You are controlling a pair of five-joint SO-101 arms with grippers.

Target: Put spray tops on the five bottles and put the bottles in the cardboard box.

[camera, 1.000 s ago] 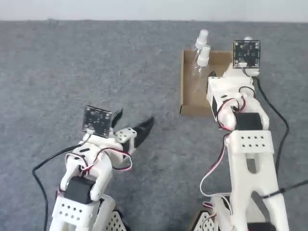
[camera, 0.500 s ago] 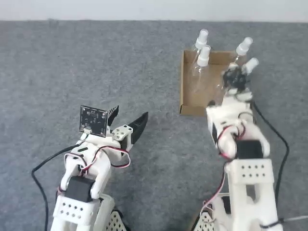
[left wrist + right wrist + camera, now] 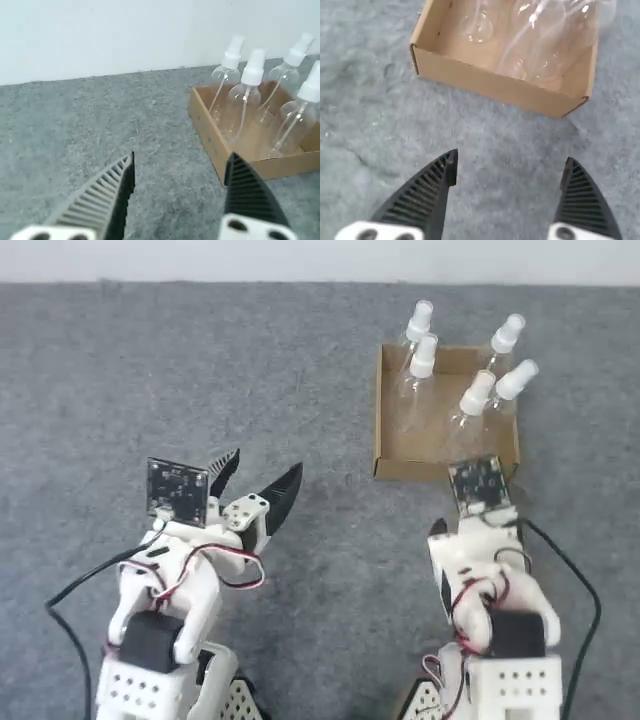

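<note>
Several clear bottles (image 3: 465, 410) with white spray tops stand upright inside the cardboard box (image 3: 379, 410) at the back right of the grey carpet. They also appear in the left wrist view as bottles (image 3: 245, 107) in the box (image 3: 210, 137). My left gripper (image 3: 262, 468) is open and holds nothing, hovering over bare carpet well to the left of the box; its own view shows that gripper (image 3: 180, 180) with its jaws spread. My right gripper (image 3: 507, 172) is open with nothing in it, a short way in front of the box's near wall (image 3: 500, 87). The bottles' lower parts (image 3: 535, 30) show beyond that wall.
Grey carpet (image 3: 200, 370) covers the whole table, with wide free room left of the box. A white wall (image 3: 100, 35) runs along the far edge. The right arm's body (image 3: 490, 580) stands just in front of the box.
The right arm has pulled back from over the box toward the near side, uncovering the bottles on the box's right. The left arm has risen and shifted left slightly.
</note>
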